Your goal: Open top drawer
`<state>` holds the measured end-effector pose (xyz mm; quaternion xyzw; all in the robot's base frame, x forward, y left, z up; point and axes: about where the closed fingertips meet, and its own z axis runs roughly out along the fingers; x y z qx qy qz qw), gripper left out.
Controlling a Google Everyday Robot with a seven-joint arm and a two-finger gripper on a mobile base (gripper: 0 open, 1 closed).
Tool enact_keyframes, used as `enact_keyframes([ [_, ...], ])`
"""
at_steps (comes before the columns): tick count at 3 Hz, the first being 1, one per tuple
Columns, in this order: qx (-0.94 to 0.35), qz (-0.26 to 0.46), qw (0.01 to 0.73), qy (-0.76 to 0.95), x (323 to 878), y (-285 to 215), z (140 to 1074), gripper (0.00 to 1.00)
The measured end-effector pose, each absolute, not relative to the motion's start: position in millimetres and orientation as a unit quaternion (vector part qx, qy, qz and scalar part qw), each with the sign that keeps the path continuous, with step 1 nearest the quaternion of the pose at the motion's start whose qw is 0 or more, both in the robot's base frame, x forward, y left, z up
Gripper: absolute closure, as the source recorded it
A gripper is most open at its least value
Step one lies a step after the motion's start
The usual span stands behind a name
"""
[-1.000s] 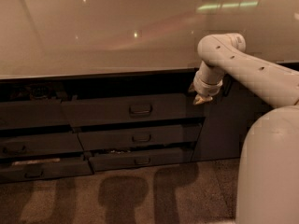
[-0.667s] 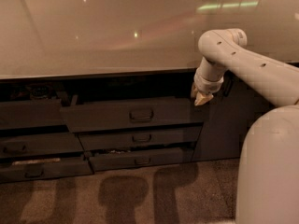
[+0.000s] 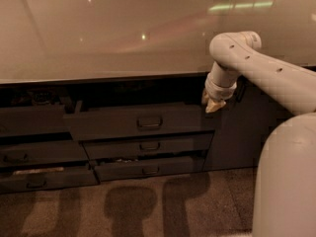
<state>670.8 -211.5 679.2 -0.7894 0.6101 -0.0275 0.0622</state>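
Arm [image 3: 266,73] bent, the end effector [image 3: 213,103], grip unclear, points down by the top drawer's [image 3: 143,123] right end.

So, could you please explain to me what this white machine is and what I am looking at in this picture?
The white shape is a mobile robot: its rounded body fills the lower right, and its single arm reaches left from it. There is only one camera view, and where that camera sits is not recorded; it looks at a bank of dark drawers under a pale glossy countertop. At the arm's end is the tool, which hangs just under the counter edge, by the upper right corner of the top drawer. I see nothing held in it. That drawer is the widest one, with a small metal loop handle; its front appears to stand forward of the two narrower drawers beneath, so it looks partly open.
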Motion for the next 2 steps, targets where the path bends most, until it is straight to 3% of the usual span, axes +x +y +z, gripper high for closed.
enact_keyframes([
  [2, -0.799, -0.043, 0.078, 0.595, 658.7, -215.8, 695.3, 1.0],
])
